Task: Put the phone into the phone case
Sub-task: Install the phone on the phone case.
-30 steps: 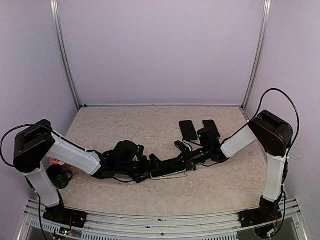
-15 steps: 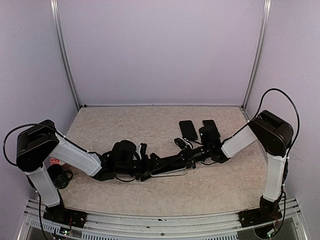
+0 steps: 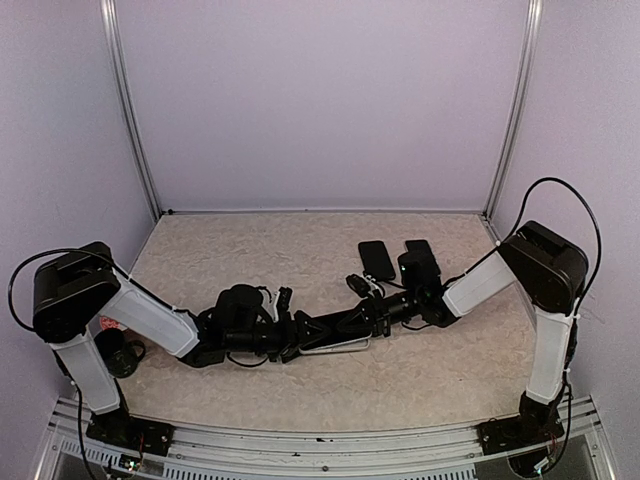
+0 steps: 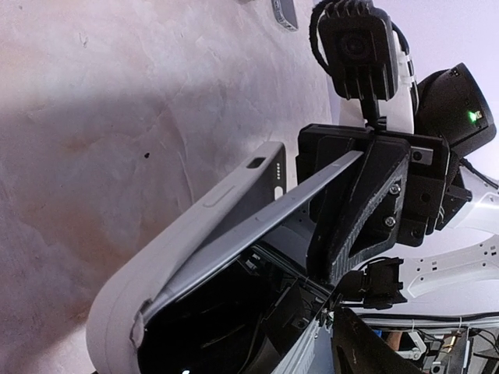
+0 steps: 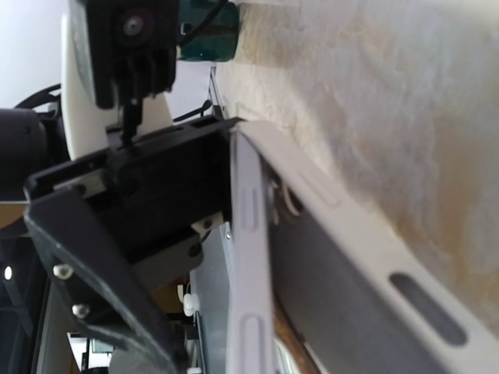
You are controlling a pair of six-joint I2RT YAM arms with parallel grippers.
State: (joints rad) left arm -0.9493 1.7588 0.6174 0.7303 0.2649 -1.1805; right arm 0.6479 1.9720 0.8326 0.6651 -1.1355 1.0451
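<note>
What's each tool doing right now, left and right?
Left tool: part open.
Right tool: closed on the end of the phone.

**q:** where's the phone case sitting?
**a:** white one, down near the middle of the table.
**q:** and the phone?
**a:** grey-edged slab, tilted. One end's tucked into it, the other's raised off the table.
</note>
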